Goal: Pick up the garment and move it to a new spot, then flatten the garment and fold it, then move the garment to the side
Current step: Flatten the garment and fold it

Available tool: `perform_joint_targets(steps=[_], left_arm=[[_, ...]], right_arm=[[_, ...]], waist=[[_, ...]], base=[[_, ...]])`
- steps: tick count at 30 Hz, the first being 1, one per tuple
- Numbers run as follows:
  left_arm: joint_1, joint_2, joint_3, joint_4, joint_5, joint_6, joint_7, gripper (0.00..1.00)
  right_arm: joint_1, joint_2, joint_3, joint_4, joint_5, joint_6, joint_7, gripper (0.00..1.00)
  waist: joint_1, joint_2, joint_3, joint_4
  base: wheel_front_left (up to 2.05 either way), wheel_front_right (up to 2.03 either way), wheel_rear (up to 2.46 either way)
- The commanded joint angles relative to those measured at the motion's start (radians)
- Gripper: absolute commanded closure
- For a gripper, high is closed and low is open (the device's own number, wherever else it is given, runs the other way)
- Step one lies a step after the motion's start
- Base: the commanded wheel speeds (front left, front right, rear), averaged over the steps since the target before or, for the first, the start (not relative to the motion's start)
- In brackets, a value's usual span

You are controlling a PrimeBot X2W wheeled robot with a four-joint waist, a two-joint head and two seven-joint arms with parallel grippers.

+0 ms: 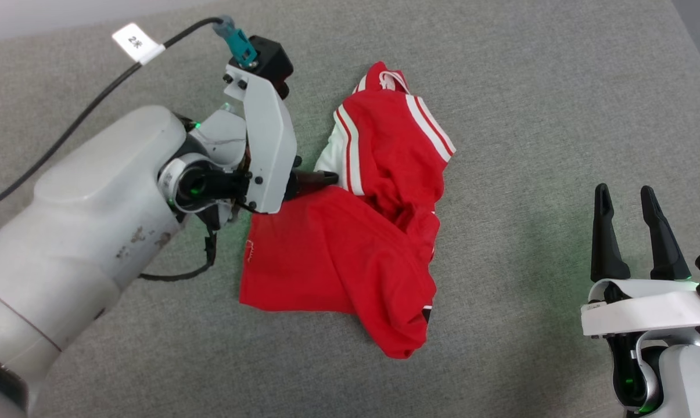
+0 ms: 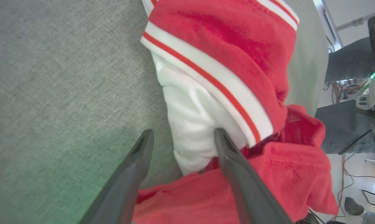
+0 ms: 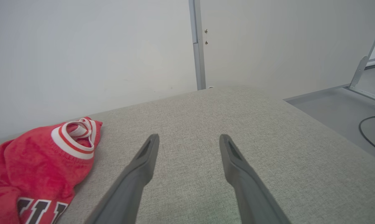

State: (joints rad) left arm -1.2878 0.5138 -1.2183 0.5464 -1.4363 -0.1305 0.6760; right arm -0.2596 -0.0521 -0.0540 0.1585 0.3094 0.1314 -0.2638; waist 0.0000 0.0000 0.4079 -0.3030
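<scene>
**1. Garment.** The garment [image 1: 350,255] lies crumpled in a heap at approx. the centre of the counter [image 1: 530,87], not flattened.
- Red body fabric faces up at the near end.
- Striped red/white trim and a white sleeve [image 1: 329,162] sit at the far end.
- In the right wrist view, the garment [image 3: 35,155] is at lower left, with the striped collar ring on top. Part of the black, white-outlined lettering [image 3: 41,211] shows at the btm edge.

**2. Left tool.** The left tool [image 1: 320,180] is at the garment's left edge, where the white sleeve meets the red body. Jaws are spread wide; nothing is gripped.
- In the left wrist view, the left tool [image 2: 183,133] straddles the sleeve edge.
- One finger [image 2: 234,161] lies over the white sleeve and red fabric of the garment [image 2: 231,46].
- The other finger [image 2: 134,168] is over the bare counter [image 2: 50,77].
- Contact w/ the fabric: cannot be confirmed.

**3. Right tool.** The right tool [image 1: 624,191] is well apart from the garment, at the lower right of the head view, w/ fingers pointing up. Jaws are spread; it is empty. In the right wrist view, the right tool [image 3: 189,137] is above the bare counter [image 3: 221,105].

**4. Surroundings.**
- The counter has a grey woven cover.
- A black cable [image 1: 94,98] w/ a white tag [image 1: 135,43] runs along the left arm.
- A pale wall [image 3: 81,46] stands behind the counter, w/ grey floor [image 3: 330,102] to its right.
</scene>
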Motion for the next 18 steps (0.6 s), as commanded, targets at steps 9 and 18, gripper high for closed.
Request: perform_joint_targets(steps=[9,18], left_arm=[[0.007,-0.042,-0.001,0.008,-0.033,0.001,-0.018,0.62],[-0.01,-0.04,0.008,0.02,-0.037,0.001,-0.062,1.0]], right_arm=[[-0.026,0.002,0.01,0.002,0.005,-0.001,-0.001,0.0],[-0.013,0.002,-0.018,-0.004,-0.004,-0.001,-0.001,0.0]], waist=[[0.0,0.0,0.013,0.005],[0.0,0.0,0.007,0.028]], base=[[0.0,0.0,0.0],[0.0,0.0,0.0]])
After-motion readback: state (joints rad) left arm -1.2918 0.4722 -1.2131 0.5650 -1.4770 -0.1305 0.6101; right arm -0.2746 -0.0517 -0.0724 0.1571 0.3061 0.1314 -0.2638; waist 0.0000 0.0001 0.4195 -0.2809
